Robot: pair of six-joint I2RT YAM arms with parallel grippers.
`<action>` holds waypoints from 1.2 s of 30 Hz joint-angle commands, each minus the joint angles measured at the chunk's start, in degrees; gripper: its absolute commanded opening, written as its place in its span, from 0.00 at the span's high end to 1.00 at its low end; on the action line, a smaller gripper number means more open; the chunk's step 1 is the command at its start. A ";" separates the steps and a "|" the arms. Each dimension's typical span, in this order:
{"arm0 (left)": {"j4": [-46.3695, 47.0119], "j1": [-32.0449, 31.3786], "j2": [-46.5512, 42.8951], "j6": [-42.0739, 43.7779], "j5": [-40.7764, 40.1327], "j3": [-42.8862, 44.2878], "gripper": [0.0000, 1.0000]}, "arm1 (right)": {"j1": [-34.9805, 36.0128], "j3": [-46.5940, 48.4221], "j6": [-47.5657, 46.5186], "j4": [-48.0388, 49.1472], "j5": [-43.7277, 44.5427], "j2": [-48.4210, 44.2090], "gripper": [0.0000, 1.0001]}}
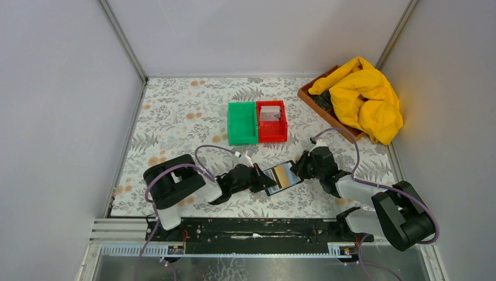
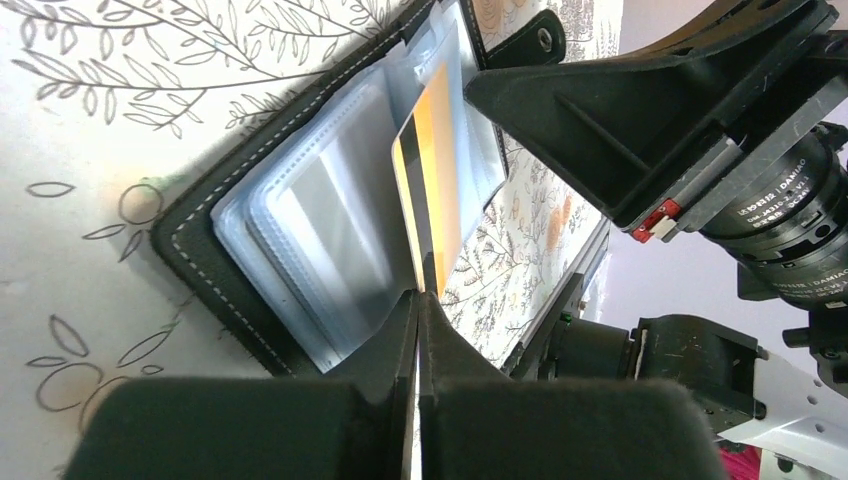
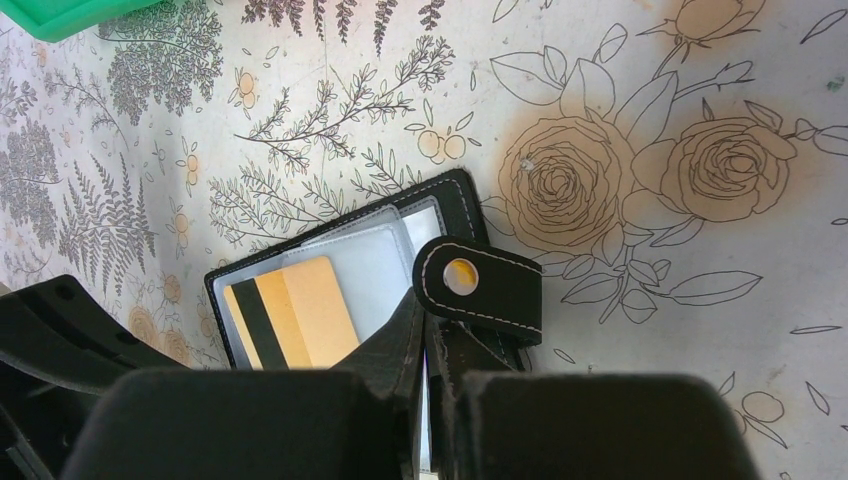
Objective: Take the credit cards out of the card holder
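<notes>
While the card holder (image 1: 282,177) lies open on the surface (image 1: 193,111), the left gripper (image 2: 419,305) pinches a gold card (image 2: 437,180) over its sleeves — the right gripper (image 3: 428,330) clamps its cover by the snap tab (image 3: 478,290).

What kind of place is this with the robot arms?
Most likely a robot testing booth in a lab, not a home. Plain grey walls box in a small table, the left arm and right arm are bolted to a metal rail, plus a green bin and red bin.
</notes>
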 commanded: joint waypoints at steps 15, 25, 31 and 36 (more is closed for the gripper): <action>-10.82 2.61 -17.73 12.88 -2.26 -5.92 1.00 | 0.30 -0.10 -0.60 -2.53 -0.56 0.20 0.96; -24.73 3.17 -36.24 27.64 1.55 -6.38 1.00 | 0.24 -5.38 -2.24 5.13 -8.15 -13.50 1.00; -22.08 3.38 -52.19 29.34 17.45 -11.09 1.00 | 0.32 -11.35 6.16 14.61 -27.86 -36.60 0.58; -22.04 3.07 -56.38 28.55 23.41 -11.61 1.00 | 0.32 -11.41 8.94 6.77 -32.39 -53.51 0.52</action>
